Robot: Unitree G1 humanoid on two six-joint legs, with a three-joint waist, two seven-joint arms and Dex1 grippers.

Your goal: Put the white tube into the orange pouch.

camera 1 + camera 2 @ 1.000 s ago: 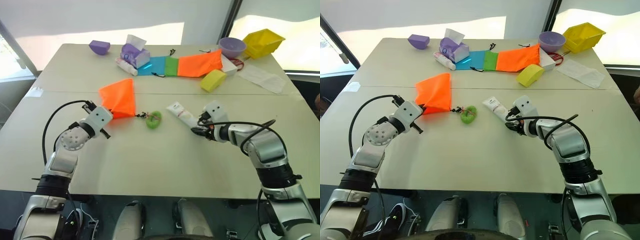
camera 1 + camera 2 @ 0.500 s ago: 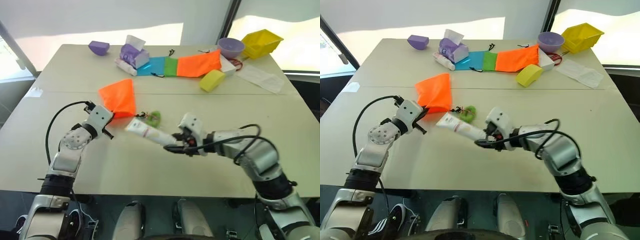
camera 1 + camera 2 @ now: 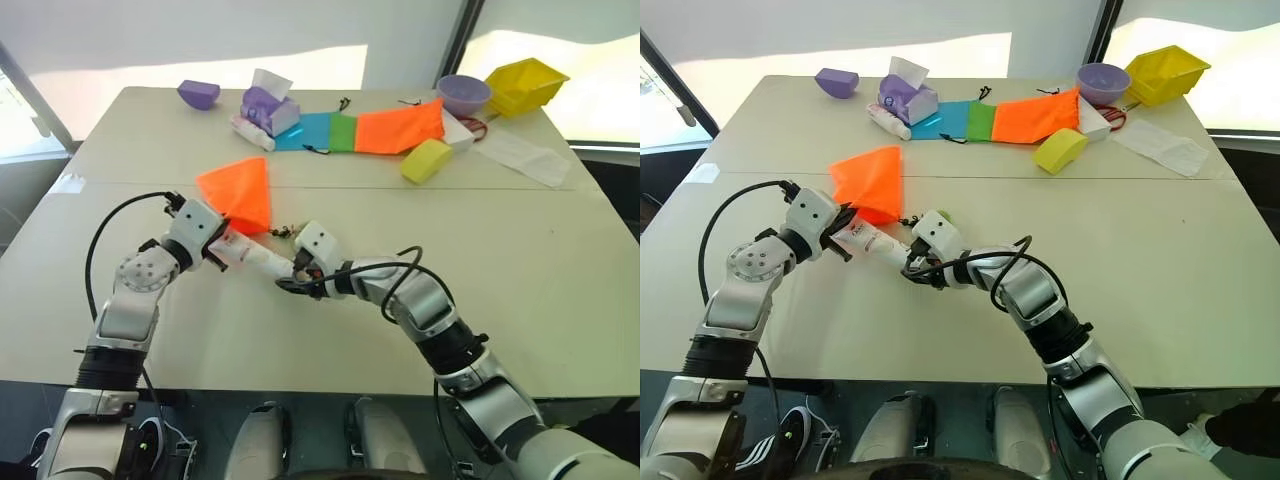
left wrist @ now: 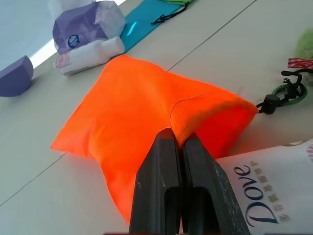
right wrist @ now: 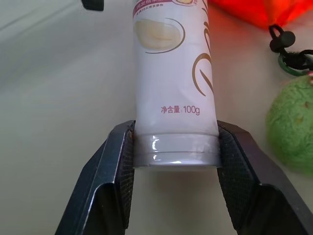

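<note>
So the right tool (image 5: 175, 164) is clamped on the white tube (image 3: 872, 240) by its capped end, long axis aimed at the orange pouch (image 3: 240, 193) mouth. Left tool (image 4: 177, 147) pinches the pouch rim closed-tight, tube's crimped end just beside it over the counter (image 3: 560, 260).

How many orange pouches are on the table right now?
2. One orange pouch lies near the front, its edge pinched by the left tool. The other orange pouch lies at the back, beside the green one.
</note>
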